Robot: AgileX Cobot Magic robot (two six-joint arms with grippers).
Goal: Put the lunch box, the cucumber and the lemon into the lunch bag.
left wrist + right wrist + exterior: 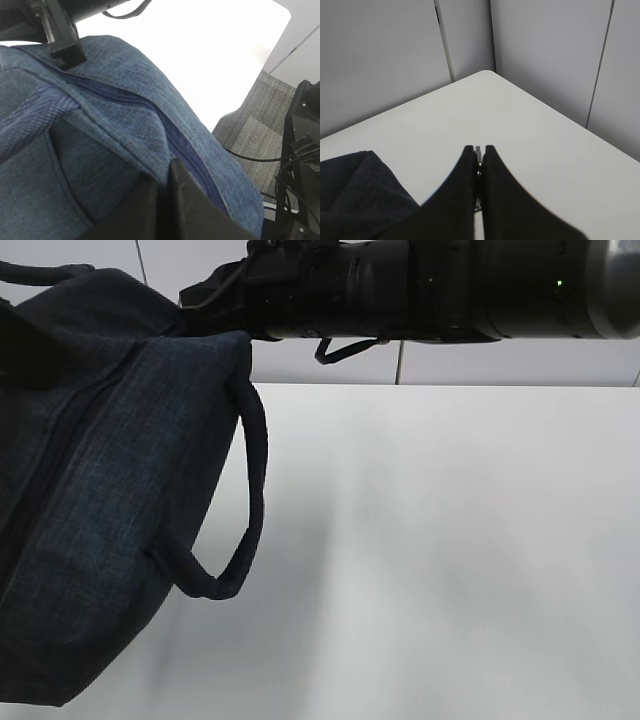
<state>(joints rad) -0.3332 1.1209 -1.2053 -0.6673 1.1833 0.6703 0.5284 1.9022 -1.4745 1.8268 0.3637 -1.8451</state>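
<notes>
Exterior high beside lunch bag [90, 490], wrists close above, sharing it

You have a plain white table [450, 540] with a rounded far corner, set against pale wall panels. The lunch bag [90, 500] is held up above it, at its left side, one loop handle hanging over the tabletop.

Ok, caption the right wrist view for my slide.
Shut right claw pinching a small silver piece above the white table, lunch bag at lower left.
</notes>
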